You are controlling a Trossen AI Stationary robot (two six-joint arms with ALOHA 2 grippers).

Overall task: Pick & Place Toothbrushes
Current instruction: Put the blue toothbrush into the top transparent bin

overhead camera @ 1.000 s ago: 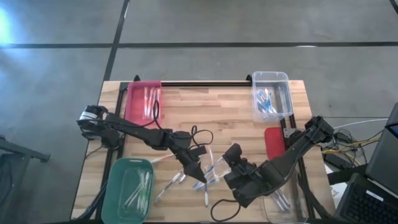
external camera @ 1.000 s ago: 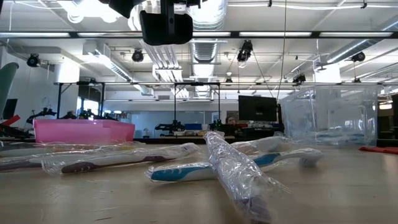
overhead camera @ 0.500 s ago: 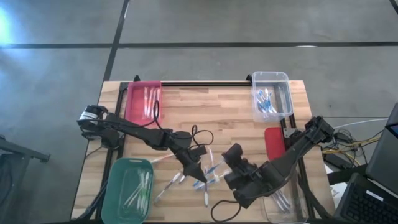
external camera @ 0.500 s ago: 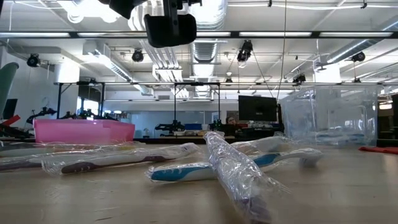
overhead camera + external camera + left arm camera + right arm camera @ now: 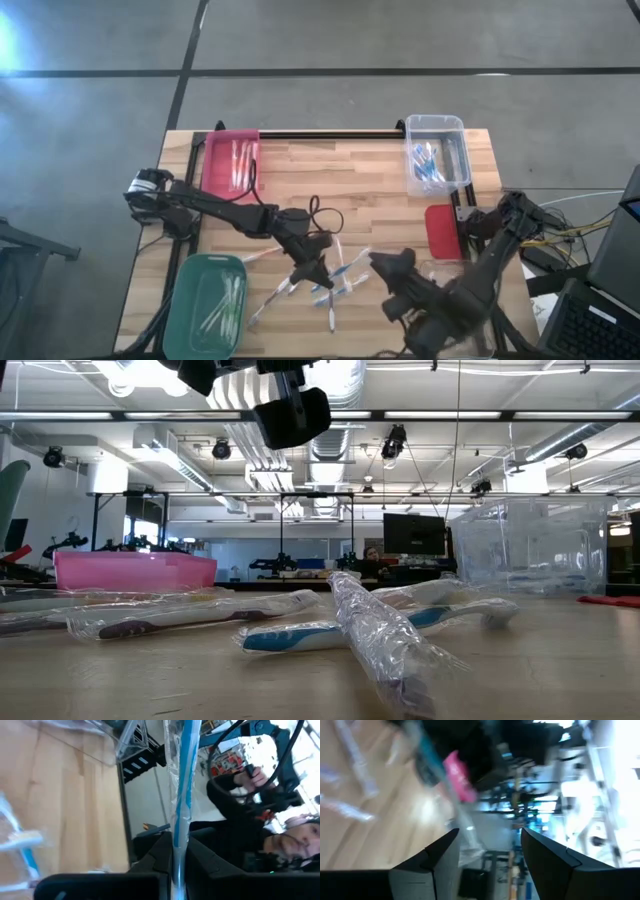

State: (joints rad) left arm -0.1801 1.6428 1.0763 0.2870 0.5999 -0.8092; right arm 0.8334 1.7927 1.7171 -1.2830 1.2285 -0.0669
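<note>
1 blue toothbrush [image 5: 181, 795] is pinched in the left gripper [image 5: 176, 865] above the loose toothbrushes [image 5: 325, 285] near the table's [image 5: 340, 170] front edge; the right gripper [image 5: 487, 852], fingers spread, holds nothing.

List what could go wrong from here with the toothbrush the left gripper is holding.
The left gripper is shut on a wrapped blue toothbrush, pinched near one end, so the long free end may swing or slip out. It sits well above the loose toothbrush pile, but a low move could scatter it. The open right gripper is close by, so the arms might collide.
</note>
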